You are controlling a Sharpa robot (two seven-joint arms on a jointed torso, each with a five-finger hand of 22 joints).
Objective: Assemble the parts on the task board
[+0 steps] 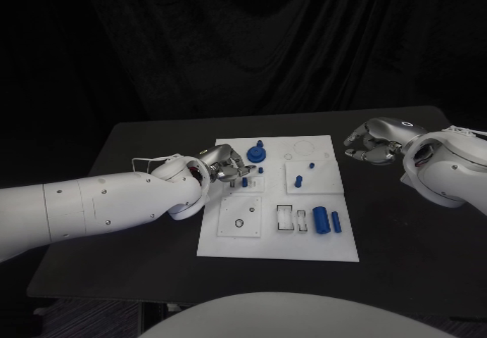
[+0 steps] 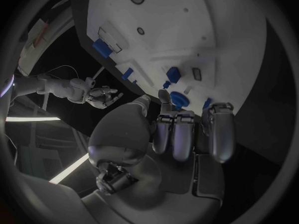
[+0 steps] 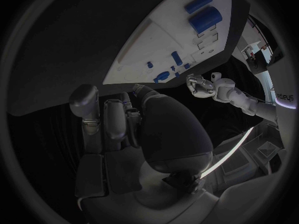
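On the near end of the white task board (image 1: 276,243), which lies mid-desk (image 1: 122,267), two blue cylinders (image 1: 326,220) lie loose; they look light, rigid and smooth, apt to roll, so pinching across the barrel seems best. Farther on, the left hand (image 1: 225,167) hovers over the board's left edge, fingers curled on nothing. Beyond, a blue knobbed part (image 1: 257,153) stands. The right hand (image 1: 371,146) hangs curled and empty off the board's far right.
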